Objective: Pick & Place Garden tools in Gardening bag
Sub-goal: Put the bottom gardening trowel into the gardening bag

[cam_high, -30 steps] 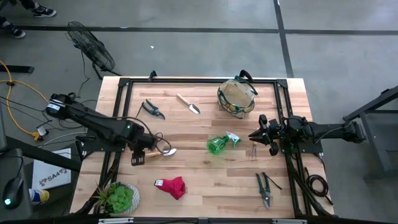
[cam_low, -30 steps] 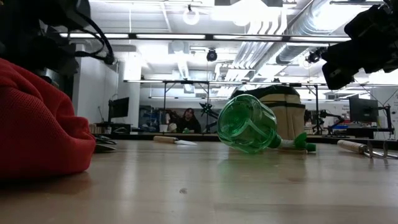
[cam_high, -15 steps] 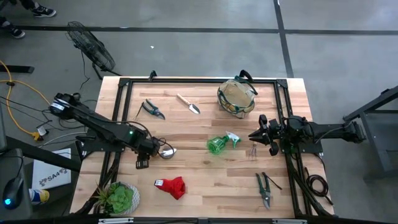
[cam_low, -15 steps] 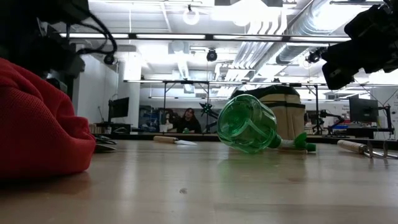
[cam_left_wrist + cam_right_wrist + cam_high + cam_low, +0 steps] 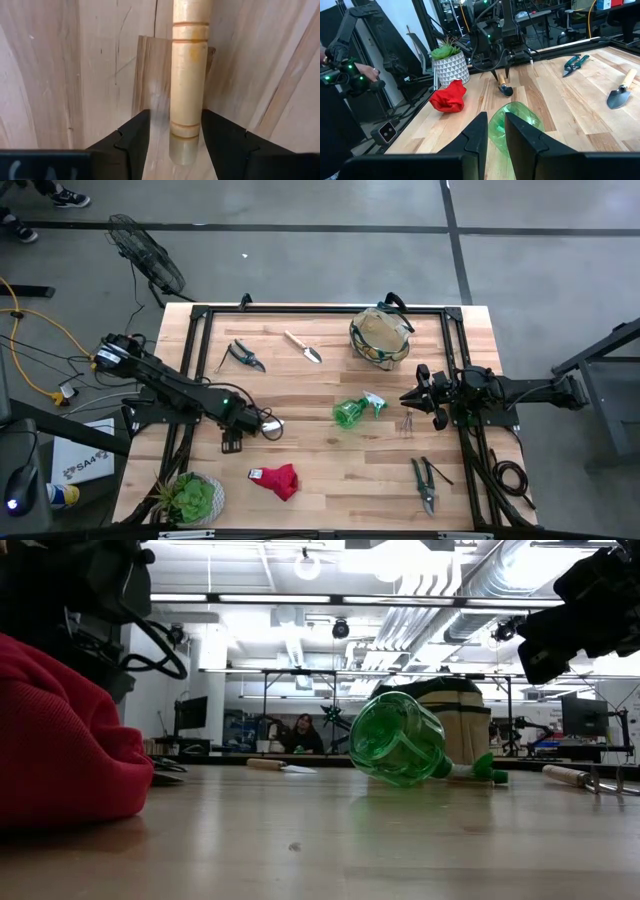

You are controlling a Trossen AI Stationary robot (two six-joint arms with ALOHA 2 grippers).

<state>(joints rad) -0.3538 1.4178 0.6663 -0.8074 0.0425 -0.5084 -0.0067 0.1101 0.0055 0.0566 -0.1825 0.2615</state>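
Left gripper [image 5: 175,137] straddles the trowel handle [image 5: 188,75] with jaws wide, so it should squeeze square on the wood; right jaws narrow, empty.

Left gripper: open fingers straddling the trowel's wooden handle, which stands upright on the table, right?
Not upright. The left wrist view shows the wooden handle lying flat on the table, between the left gripper's open fingers. The rest is right.

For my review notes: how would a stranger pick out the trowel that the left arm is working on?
On the wooden table, find the left pincer, left of the green spray bottle. The trowel lies beneath it, pale handle between open fingers; the other trowel lies alone near the gardening bag.
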